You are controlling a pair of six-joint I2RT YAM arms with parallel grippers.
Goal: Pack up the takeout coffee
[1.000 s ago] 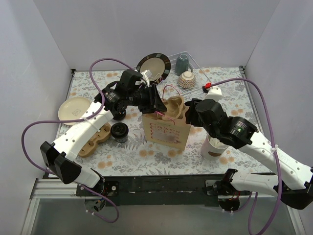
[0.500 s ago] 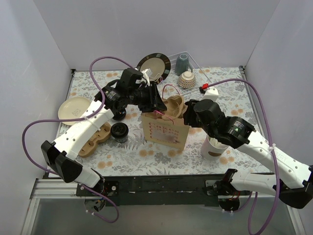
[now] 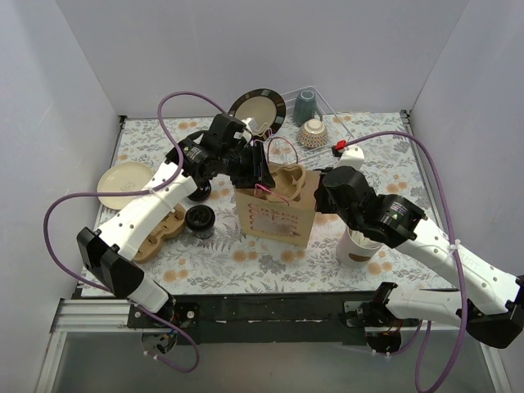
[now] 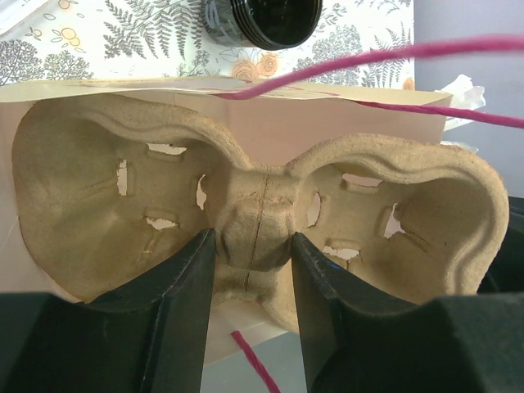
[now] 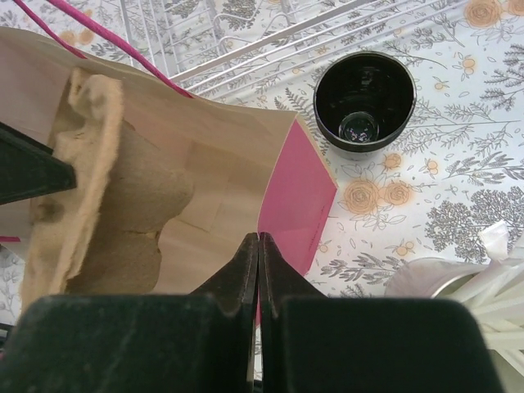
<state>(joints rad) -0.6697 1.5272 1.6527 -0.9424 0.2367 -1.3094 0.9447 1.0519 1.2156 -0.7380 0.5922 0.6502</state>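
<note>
Stirrer cup (image 3: 357, 247), white, nearest, front right on the floral tabletop (image 3: 246, 270). No readable label on it.

Paper bag (image 3: 274, 219) stands upright mid-tabletop, mouth open, pink cord handles. It has a printed panel on its front face, but the text is too small to read.

Right fingers (image 5: 243, 274) are pressed together on the bag's rim at the pink side fold, pinching the paper.

Left fingers (image 4: 192, 278) are partly spread and clamp the centre ridge of the pulp carrier (image 4: 262, 221). The carrier sits tilted in the bag mouth, with its upper part above the rim. Its two wells face the left wrist camera.

Takeout coffee:
- Open black cup (image 3: 199, 219), no lid, is on the tabletop just left of the bag, outside it.
- Second black cup (image 5: 365, 100), also lidless, is on the tabletop past the bag's right side, near the wire rack (image 5: 246, 49). The right arm hides it from the top camera.
- No logo or writing is legible on either cup.

Spare pulp carrier (image 3: 160, 229) lies flat on the left, beside the open black cup.

Cream plate (image 3: 121, 183) is far left.

At the back, a black-rimmed plate (image 3: 257, 110) leans upright. A grey-blue mug (image 3: 304, 105) is upside down and a patterned bowl (image 3: 313, 133) is in front of it.
</note>
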